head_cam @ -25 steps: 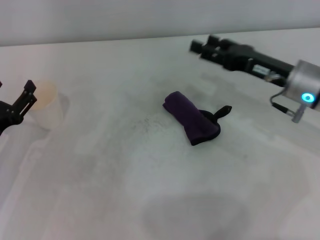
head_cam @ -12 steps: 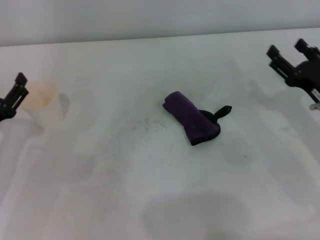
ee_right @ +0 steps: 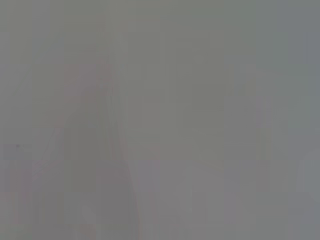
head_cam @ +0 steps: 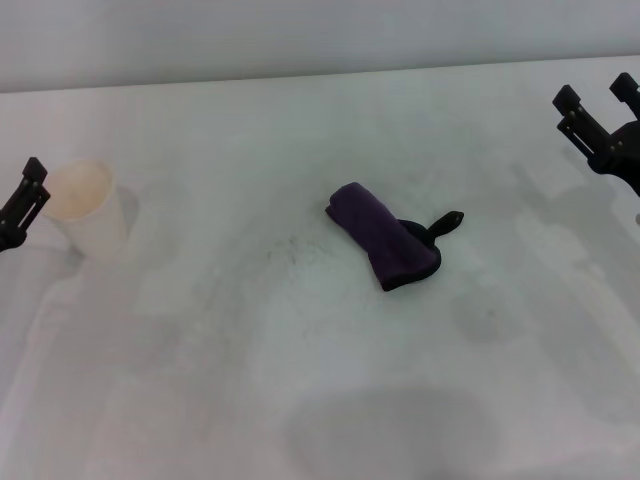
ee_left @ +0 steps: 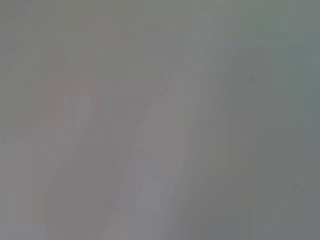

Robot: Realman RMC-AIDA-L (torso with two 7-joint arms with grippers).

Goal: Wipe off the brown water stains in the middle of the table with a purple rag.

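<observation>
The wide, plain white matte desk [head_cam: 300, 400] fills nearly the whole head view, its surface marked only by faint grey smudges. No light tan-brown blotch shows anywhere on it; only a faint speckled patch sits just left of centre, so the brown water stains look, as a judgement, either gone or hidden under the cloth.

The dark purple rag [head_cam: 382, 236], a thick rolled bundle of soft cloth with black edging, lies just right of centre, slanting from upper left to lower right. Its small black loop tab [head_cam: 446, 220] sticks out toward the right. Nothing grips it; it rests loose on the desk, probably placed in the middle because that is where the wiping belongs.

At the left edge, a pale translucent cup [head_cam: 87, 207] stands upright, its inside tinted faintly tan, well apart from the rag.

The right claw [head_cam: 597, 115] sits at the upper right edge, well clear of the rag, with its two black fingers spread apart and empty. The left claw [head_cam: 24, 199] shows at the far left edge, just beside the cup and not touching it; its fingers are apart. Both wrist views show only blank grey. With both arms held out at the edges, the centre is left open.
</observation>
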